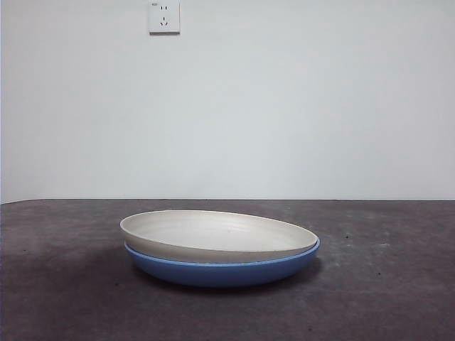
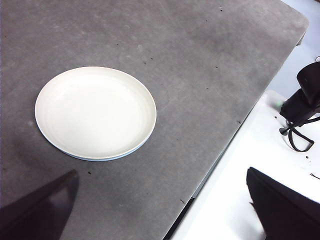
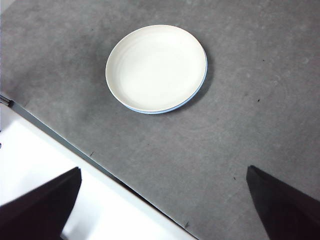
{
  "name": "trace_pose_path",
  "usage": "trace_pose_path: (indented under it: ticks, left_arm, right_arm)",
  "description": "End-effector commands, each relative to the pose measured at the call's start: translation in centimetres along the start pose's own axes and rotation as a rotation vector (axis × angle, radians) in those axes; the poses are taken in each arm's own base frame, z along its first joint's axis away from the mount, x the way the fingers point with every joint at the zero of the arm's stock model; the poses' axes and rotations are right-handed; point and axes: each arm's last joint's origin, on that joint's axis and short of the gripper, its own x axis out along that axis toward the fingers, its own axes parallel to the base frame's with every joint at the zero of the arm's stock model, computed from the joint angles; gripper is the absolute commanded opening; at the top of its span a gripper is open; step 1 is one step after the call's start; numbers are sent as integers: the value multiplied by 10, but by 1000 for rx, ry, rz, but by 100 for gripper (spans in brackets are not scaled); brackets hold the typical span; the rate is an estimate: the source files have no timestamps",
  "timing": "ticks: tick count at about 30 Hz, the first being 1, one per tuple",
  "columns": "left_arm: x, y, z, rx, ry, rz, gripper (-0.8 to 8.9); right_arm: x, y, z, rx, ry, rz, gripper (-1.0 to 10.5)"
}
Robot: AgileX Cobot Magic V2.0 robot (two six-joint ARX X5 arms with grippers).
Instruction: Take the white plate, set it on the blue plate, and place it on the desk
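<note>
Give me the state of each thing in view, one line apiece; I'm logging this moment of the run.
white plate: right way up, empty, stacked on the blue plate, sitting slightly tilted.
blue plate: on the desk, under the white plate, only its edge showing.
desk: bears the stack.
left gripper: open, holding nothing, away from the plates.
right gripper: open, holding nothing, away from the plates.

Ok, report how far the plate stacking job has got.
Stacking looks done: the white plate sits slightly tilted in the blue plate, which rests on the desk. Nothing is in hand: the left gripper and the right gripper are both open, high above the desk and away from the plates. If the white plate must return to the desk, that is left.
</note>
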Motion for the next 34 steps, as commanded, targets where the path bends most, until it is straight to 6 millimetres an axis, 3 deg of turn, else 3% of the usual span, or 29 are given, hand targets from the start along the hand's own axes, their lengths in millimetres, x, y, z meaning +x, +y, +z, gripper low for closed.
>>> trace_pose_path:
  ticks: [1,2,3,5,6,26,30,34]
  left_arm:
    - [-1,-1,3,23,-13,-6,516]
    - [-1,-1,3,22,-13,-5,465]
    - [-1,-1,3,22,-13,-6,353]
    - [-1,-1,3,22,-13,-6,80]
    - [-1,-1,3,18,-13,-6,12]
    - [-4,-1,-1,-9,-48,12,28]
    - [-2,10,-13,-32,-135,106,28]
    - [6,26,-45,-38,-259,266,28]
  right_arm:
    - [-2,1,0,-15,-12,8,601]
    - [-2,1,0,-16,-12,8,560]
    - [-2,1,0,-16,-11,10,444]
    - [-2,1,0,-16,-11,9,53]
    - [-2,1,1,-16,-13,9,1]
    - [-2,2,4,-15,-44,19,30]
    - [-2,2,4,-15,-44,19,29]
    - [-2,2,3,-15,-44,19,29]
